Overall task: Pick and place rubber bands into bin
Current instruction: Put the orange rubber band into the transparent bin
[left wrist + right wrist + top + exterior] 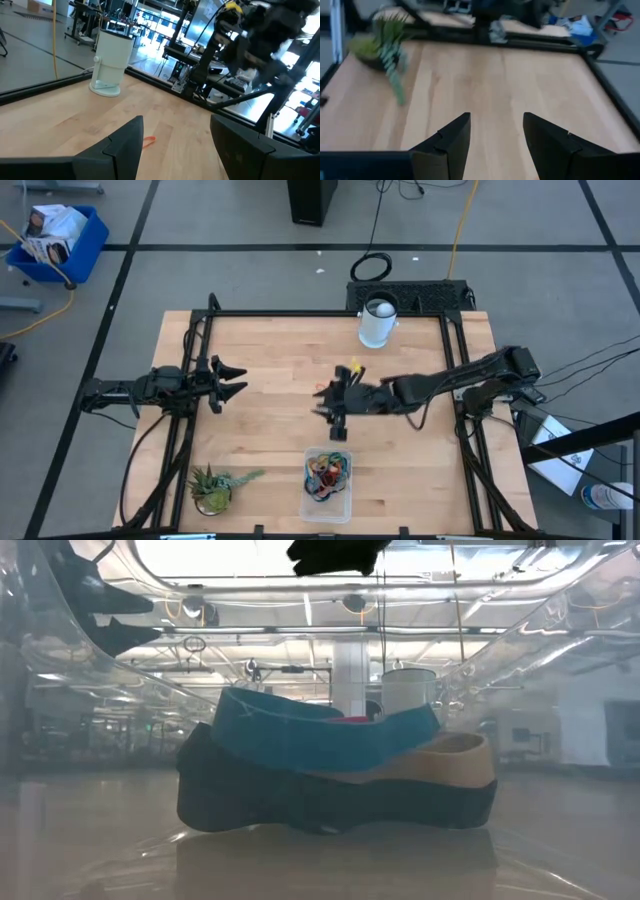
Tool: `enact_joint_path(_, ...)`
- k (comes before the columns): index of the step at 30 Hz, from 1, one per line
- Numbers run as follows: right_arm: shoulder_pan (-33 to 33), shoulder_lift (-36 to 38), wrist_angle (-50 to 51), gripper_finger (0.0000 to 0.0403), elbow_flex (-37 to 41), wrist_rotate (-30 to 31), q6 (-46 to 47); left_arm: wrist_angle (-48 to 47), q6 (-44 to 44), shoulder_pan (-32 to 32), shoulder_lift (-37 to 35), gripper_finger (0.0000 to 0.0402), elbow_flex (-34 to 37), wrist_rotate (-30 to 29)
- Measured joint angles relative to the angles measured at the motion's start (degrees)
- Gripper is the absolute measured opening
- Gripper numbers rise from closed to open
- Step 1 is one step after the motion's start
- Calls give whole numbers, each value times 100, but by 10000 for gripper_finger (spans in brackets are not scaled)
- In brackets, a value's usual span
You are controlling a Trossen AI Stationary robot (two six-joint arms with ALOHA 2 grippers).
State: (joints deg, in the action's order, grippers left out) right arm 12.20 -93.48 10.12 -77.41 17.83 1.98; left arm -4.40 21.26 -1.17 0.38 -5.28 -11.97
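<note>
With the right gripper (338, 412) spread empty at mid-table, the small orange rubber band (148, 142) beyond the left gripper's (232, 379) wide fingers could slip a pinch, lying flat on the wood far from the clear bin (328, 505).

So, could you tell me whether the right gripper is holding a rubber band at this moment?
No: in the right wrist view the right gripper has its fingers apart with only bare wooden table between them.

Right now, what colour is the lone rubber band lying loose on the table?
Orange-red rubber band, clearest in the left wrist view, on the bare wood.
</note>
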Motion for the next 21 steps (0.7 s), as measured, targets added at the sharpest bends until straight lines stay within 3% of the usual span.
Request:
enact_joint_path(6, -451, 463, 179, 169, -24, 9, 242, 0, 1, 0, -1, 237, 0, -1)
enact_joint_path(9, -607, 457, 467, 169, -416, -28, 279, 5, 1, 0, -1, 237, 0, 0)
enact_joint_path(15, -829, 4, 1406, 169, -1644, -122, 172, 12, 0, 0, 0, 237, 0, 0)
enact_joint_path(21, -1152, -497, 2339, 169, -1698, -161, 653, 6, 2, 0, -2, 237, 0, 0)
